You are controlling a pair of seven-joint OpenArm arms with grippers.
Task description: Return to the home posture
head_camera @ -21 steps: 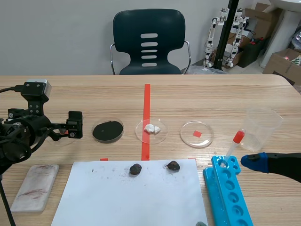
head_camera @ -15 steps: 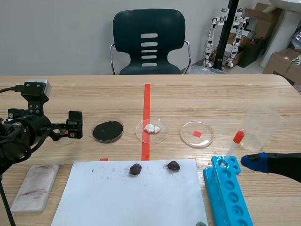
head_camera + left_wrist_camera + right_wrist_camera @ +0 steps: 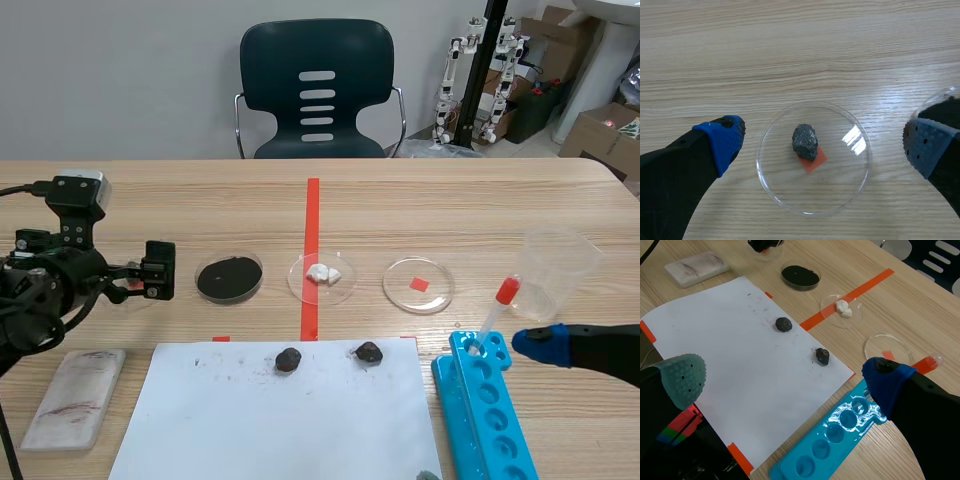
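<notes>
left gripper [image 3: 160, 270] hangs off the white sheet's [image 3: 280, 420] far left corner in the scene view, low over the worktop [image 3: 200, 200]. right gripper [image 3: 540, 345] sits high off the sheet's right edge, over the blue rack [image 3: 485, 410] with its red-capped dropper [image 3: 497, 312]. beyond the sheet's far edge lie a black-powder dish [image 3: 229, 277], a dish of white lumps [image 3: 322, 275], a dish with a red square [image 3: 418, 284] and a plastic cup [image 3: 560, 270]. two dark rocks [image 3: 289, 359] rest on the sheet near that edge, and a white block [image 3: 75, 395] lies left of it.

left wrist view: the left gripper [image 3: 822, 145] is spread wide and holds nothing, with a petri dish [image 3: 762, 167] below it carrying a small rock [image 3: 805, 141]. the handling looks finished; pulling back to home seems barely begun. the dish and the black-powder dish [image 3: 945, 107] beside one finger could get clipped if the arm sweeps out low.

right wrist view: the right gripper [image 3: 785, 380] is likewise spread and empty above the rack. the rack [image 3: 840, 440] and dropper [image 3: 920, 363] sit just off the sheet's edge, well under the arm. home itself is not shown, so i cannot tell how far either arm has left to go.
</notes>
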